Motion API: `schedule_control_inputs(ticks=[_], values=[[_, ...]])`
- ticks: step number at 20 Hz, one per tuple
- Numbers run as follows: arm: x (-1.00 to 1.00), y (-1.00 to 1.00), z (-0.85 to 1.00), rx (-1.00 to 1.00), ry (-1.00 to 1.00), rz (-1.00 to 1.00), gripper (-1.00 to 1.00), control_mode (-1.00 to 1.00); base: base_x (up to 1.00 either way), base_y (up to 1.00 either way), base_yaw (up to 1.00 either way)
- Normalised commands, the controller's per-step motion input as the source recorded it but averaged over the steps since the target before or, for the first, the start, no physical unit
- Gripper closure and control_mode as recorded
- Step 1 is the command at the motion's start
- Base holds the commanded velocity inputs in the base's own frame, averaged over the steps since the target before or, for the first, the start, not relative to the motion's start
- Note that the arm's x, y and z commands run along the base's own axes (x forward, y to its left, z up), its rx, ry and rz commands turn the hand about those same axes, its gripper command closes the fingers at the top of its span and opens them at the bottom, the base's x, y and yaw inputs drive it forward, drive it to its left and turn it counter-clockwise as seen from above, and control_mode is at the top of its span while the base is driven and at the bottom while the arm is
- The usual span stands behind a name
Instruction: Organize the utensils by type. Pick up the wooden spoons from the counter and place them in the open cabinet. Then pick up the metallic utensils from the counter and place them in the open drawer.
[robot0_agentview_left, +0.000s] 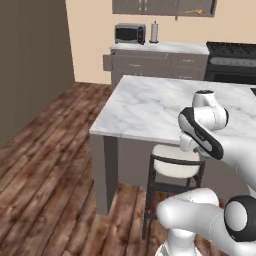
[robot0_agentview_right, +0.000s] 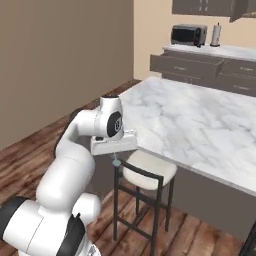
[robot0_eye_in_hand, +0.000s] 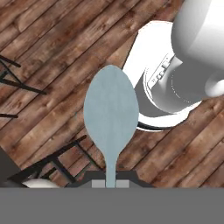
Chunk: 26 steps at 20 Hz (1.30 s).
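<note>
Spoon (robot0_eye_in_hand: 111, 109), a slim pale blue one, is sitting pinched by its handle in the gripper (robot0_eye_in_hand: 110, 183), fingers pressed together on it; its long axis is running 6 to 12, bowl pointing at 12. Wood floor (robot0_eye_in_hand: 52, 57) is lying beneath. Marble counter (robot0_agentview_left: 150, 107) is standing beside a stool (robot0_agentview_left: 175, 167).

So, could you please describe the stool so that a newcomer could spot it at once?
Find the marble island counter in the middle of the room. The stool is tucked under its near edge, beside the arm: black metal frame, round cream seat, one of the seats there.
</note>
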Motion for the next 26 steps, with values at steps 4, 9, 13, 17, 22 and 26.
schedule_control_inputs(ticks=[4,9,13,17,22,26], values=[[0.0,0.0,0.0,0.0,0.0,0.0,1.0,1.0,0.55,1.0,0.0],[0.0,0.0,0.0,0.0,0.0,0.0,1.0,1.0,0.56,1.0,0.0],[0.0,0.0,0.0,0.0,0.0,0.0,1.0,1.0,0.56,1.0,0.0],[0.0,0.0,0.0,0.0,0.0,0.0,1.0,1.0,0.58,1.0,-0.01],[0.0,0.0,0.0,0.0,0.0,0.0,1.0,1.0,0.67,0.96,-0.11],[0.0,0.0,0.0,0.0,0.0,0.0,1.0,1.0,0.89,0.67,-0.29]])
